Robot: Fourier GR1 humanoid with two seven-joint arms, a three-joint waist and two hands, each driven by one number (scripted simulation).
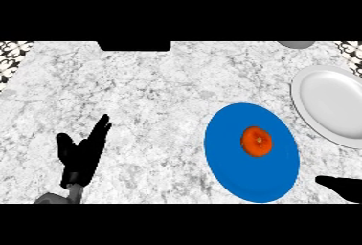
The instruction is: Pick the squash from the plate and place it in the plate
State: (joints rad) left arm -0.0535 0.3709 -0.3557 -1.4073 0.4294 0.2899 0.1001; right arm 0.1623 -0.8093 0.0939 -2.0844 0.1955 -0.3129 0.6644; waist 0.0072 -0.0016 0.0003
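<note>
Squash (256,141), orange and round, lies near the middle of the blue plate (233,172) in the head view, apart from both hands. It sits up and to the left of the right hand (342,186), which enters at the lower right corner just beside the blue plate's lower right rim; only a dark part of that hand shows, and whether its fingers are open or curled cannot be told. The white plate (329,103) lies above the right hand, up past the blue plate's right edge and close beside it, partly cut by the view's right side. Far to the left of the squash, the left hand (80,155) rests over the marbled counter (141,86) with its fingers straight and pointing up, holding nothing, well apart from both plates.
</note>
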